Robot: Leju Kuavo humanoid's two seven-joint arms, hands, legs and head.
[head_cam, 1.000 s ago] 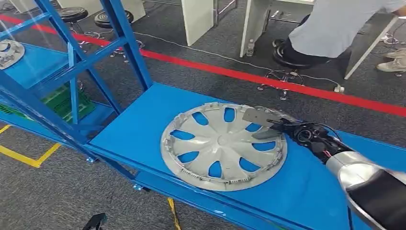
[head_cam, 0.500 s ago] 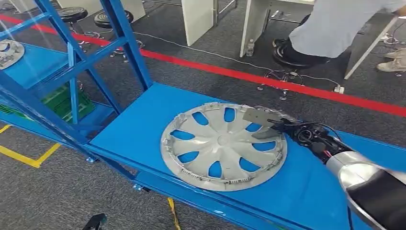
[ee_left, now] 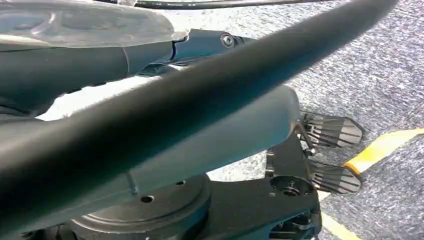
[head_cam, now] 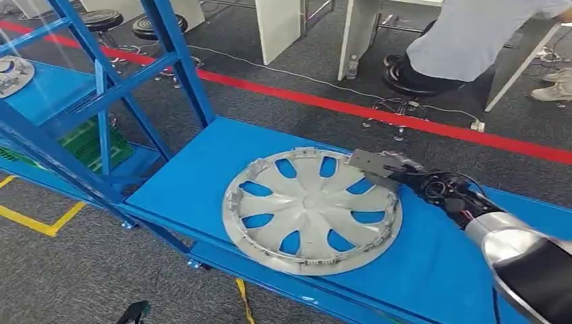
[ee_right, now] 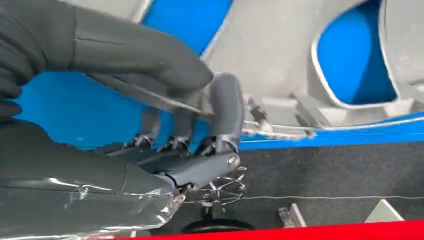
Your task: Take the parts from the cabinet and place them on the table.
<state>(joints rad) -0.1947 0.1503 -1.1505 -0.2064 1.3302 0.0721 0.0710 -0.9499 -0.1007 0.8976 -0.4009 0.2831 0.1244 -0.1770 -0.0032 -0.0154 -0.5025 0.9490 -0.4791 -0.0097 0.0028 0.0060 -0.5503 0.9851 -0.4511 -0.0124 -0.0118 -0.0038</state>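
The right hand (head_cam: 378, 169) clamps the rim of the silver wheel cover (head_cam: 311, 209), thumb (ee_right: 150, 60) above the edge and dark fingers (ee_right: 226, 107) curled beneath it. The wheel cover lies flat on the blue desk (head_cam: 202, 175), spreading away from the hand toward the blue cabinet frame (head_cam: 101, 88). Beyond the hand, a seated person (head_cam: 472, 40) is on the grey floor. I cannot tell how the left hand's fingers lie.

My right arm: polished silver shell, dark working hand.

My right hand (head_cam: 378, 170) has a thick grey thumb, darker slim fingers (ee_right: 224, 107), black cables looping behind its wrist, a bright screw at the knuckle bracket, and clear plastic film wrapping the forearm.
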